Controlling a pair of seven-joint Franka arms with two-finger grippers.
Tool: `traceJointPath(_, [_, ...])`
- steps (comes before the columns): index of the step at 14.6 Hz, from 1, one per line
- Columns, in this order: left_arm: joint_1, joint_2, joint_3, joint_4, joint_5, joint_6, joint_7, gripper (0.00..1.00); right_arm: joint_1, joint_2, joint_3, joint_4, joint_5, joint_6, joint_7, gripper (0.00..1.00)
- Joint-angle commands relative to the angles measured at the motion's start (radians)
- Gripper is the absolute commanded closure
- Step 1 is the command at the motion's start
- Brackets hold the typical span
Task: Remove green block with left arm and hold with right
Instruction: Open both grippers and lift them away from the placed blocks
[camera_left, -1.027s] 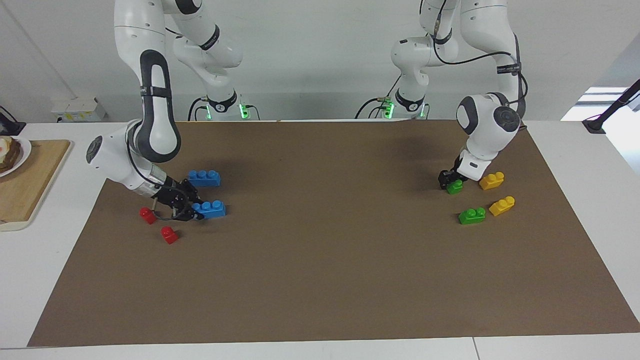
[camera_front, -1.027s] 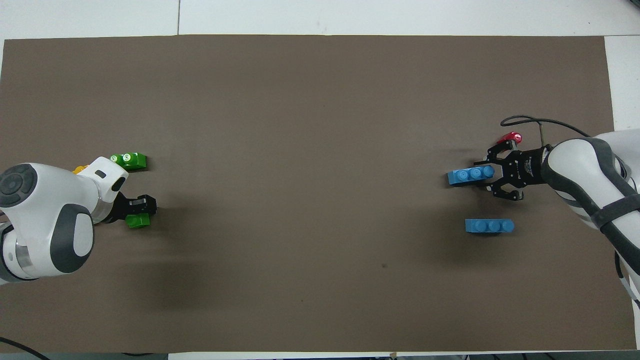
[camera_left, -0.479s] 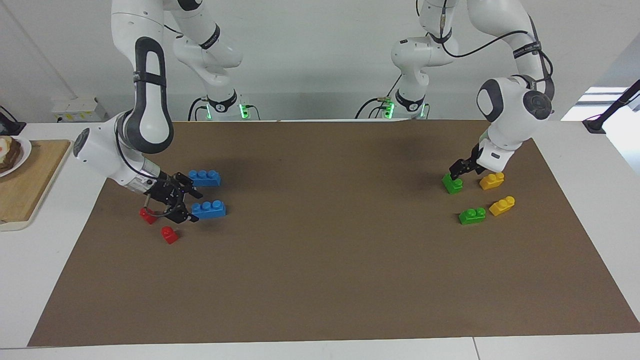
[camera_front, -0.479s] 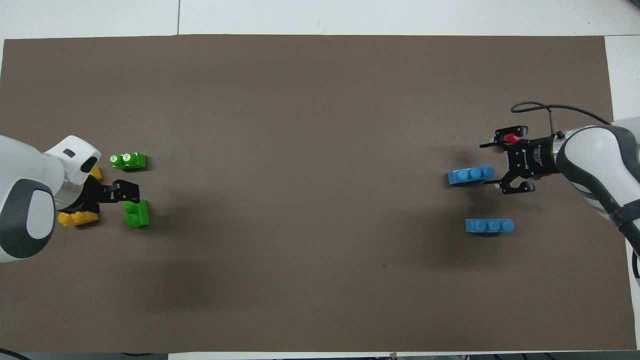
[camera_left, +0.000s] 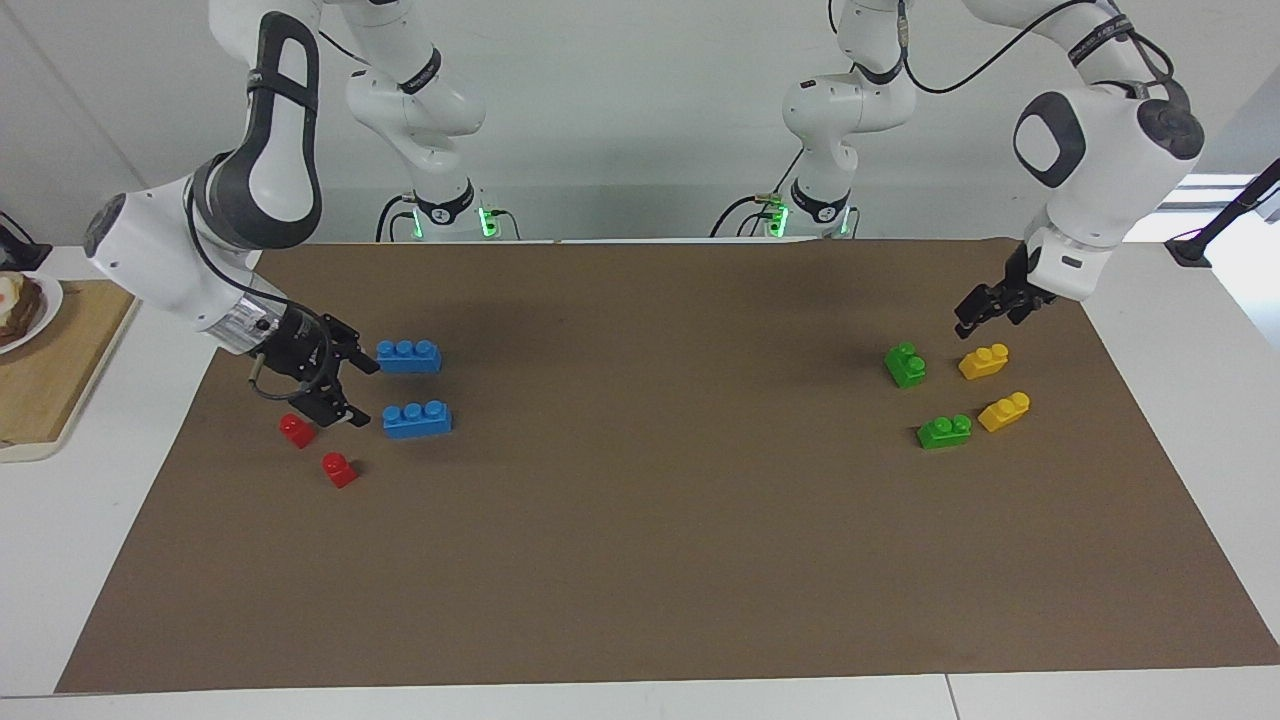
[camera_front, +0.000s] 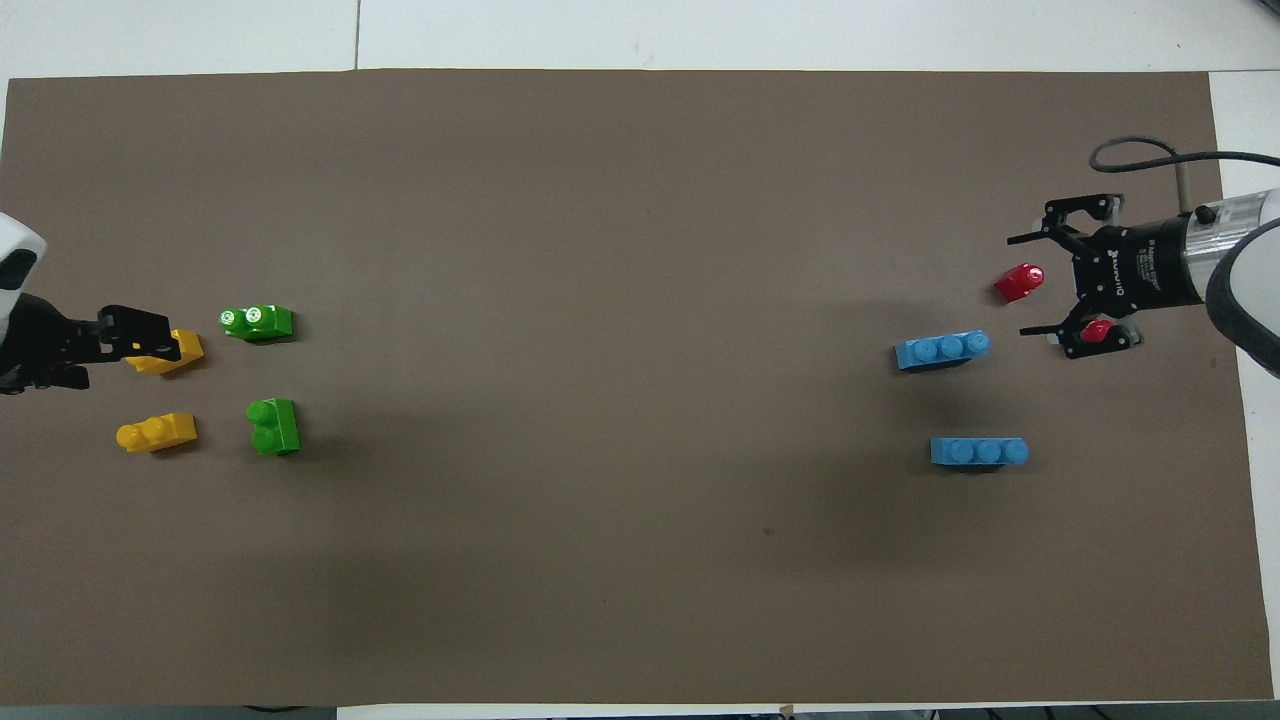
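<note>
A: How far along does the task look?

B: Close to finished, as far as can be judged. The green block (camera_left: 905, 364) sits alone on the brown mat (camera_left: 660, 560) toward the left arm's end of the table, joined to nothing, nearer to the robots than the other green brick (camera_left: 944, 431) and beside a yellow brick (camera_left: 984, 361). The left gripper (camera_left: 988, 305) hangs in the air over the mat near that yellow brick, fingers spread and empty. The right gripper (camera_left: 335, 385) is in the air by the two blue bricks (camera_left: 416, 419) and the red pieces (camera_left: 296, 430), jaws wide, gripping nothing.

A: So what is left?

B: Probably only for both arms to pull clear.

A: And against a second ago?

B: Then the left gripper was down at the green block, fingers around it, and the right gripper was closed on the end of the blue brick farther from the robots. Both have since let go and drawn back toward their own ends; they have also risen. The green block stays where it was set.
</note>
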Motion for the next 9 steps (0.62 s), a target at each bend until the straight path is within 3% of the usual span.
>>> traceJointPath(1, [0.001,0.055,-0.004,0.129,0.019,-0.11,-0.001,0.0,0.029,-0.071,0.017,0.008,-0.104,-0.02,-0.069,0.02])
traceJointPath(3, [-0.013,0.087,-0.006,0.209,0.03,-0.173,0.001,0.0,0.041,-0.113,0.017,0.021,-0.161,-0.049,-0.179,0.01])
traceJointPath(6, [-0.019,0.099,-0.009,0.231,0.038,-0.184,0.004,0.0,0.047,-0.153,0.018,0.055,-0.186,-0.135,-0.352,0.01])
traceJointPath(9, [-0.05,0.099,-0.006,0.206,0.033,-0.134,0.003,0.0,0.075,-0.173,0.023,0.094,-0.34,-0.198,-0.532,0.01])
